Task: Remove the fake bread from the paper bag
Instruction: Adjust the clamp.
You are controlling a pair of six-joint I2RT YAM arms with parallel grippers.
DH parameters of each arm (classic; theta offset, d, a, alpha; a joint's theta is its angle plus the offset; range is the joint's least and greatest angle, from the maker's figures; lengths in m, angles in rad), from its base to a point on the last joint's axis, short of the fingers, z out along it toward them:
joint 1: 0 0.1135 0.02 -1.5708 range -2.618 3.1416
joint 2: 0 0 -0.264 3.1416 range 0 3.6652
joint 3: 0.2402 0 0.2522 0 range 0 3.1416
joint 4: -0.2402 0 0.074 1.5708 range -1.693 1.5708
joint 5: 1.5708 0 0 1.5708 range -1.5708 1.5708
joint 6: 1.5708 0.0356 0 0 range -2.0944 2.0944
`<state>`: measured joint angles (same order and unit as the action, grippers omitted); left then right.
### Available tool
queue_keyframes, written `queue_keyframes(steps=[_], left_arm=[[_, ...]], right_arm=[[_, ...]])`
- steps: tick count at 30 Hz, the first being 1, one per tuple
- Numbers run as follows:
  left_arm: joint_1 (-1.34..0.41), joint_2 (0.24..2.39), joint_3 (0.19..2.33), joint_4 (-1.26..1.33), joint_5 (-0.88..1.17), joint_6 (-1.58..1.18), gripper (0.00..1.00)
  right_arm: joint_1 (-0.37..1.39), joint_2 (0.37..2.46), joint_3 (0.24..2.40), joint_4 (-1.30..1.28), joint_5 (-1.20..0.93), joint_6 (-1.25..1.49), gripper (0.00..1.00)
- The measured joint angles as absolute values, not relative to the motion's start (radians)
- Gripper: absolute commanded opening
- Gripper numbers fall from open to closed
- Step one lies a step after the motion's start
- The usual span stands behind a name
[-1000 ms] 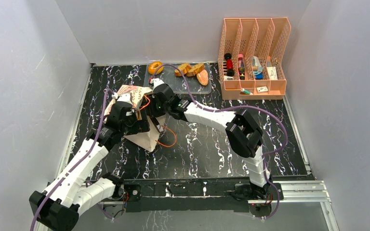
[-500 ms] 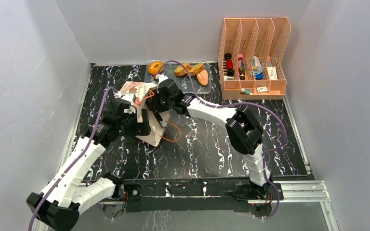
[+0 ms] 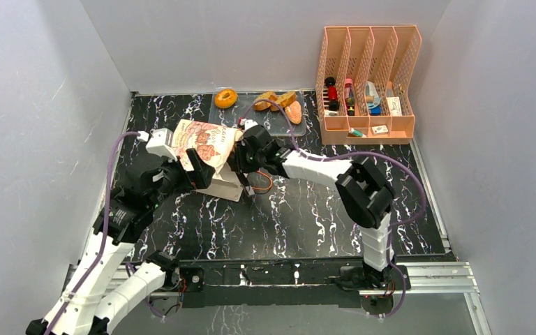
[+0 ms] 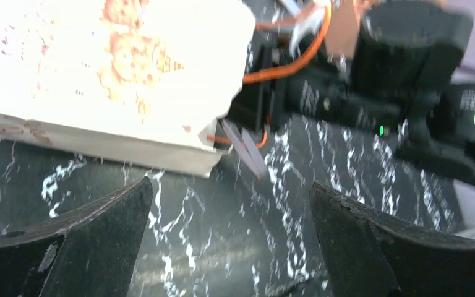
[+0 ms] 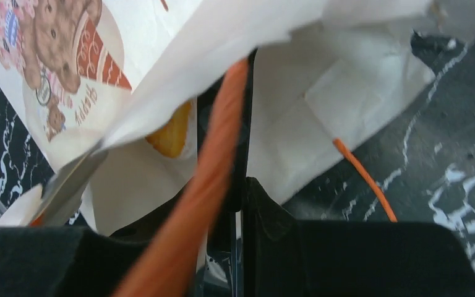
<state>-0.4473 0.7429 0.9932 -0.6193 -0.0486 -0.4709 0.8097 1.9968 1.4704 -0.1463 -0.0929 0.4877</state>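
Note:
The paper bag point(image 3: 206, 142) lies on its side on the black marbled table, printed face up; it also shows in the left wrist view point(image 4: 99, 74). My right gripper point(image 3: 241, 166) is at the bag's mouth, shut on black tongs, with an orange cord handle point(image 5: 207, 185) blurred across it. A golden bread piece point(image 5: 170, 133) shows inside the bag. My left gripper point(image 3: 199, 169) is open and empty point(image 4: 232, 238), just near of the bag. A ring doughnut point(image 3: 225, 98), brown slices point(image 3: 273, 100) and an oval bun point(image 3: 293, 112) lie on the clear tray point(image 3: 251, 120).
A peach wire organizer point(image 3: 367, 80) with small items stands at the back right. Grey walls close in the left, back and right. A metal rail point(image 3: 419, 276) runs along the table's near edge.
My left gripper has risen. The bag has shifted right and tipped so its printed face shows more. My right gripper moved right with the tongs.

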Motion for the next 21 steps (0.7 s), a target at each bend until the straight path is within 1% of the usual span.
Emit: queue_keyframes(steps=[3, 8, 14, 21], left_arm=[[-0.447, 0.725, 0.949, -0.515, -0.092, -0.506, 0.98], [-0.447, 0.801, 0.9, -0.382, -0.109, -0.544, 0.98], [-0.447, 0.811, 0.873, -0.297, -0.107, -0.567, 0.98], [-0.447, 0.826, 0.848, -0.201, -0.07, -0.596, 0.98]], right_arm=[[0.81, 1.916, 1.378, -0.152, -0.068, 0.49, 0.04], [0.81, 1.775, 1.226, -0.126, -0.02, 0.487, 0.04], [0.81, 1.639, 1.039, -0.123, 0.024, 0.491, 0.04], [0.81, 1.494, 0.881, -0.134, 0.047, 0.525, 0.04]])
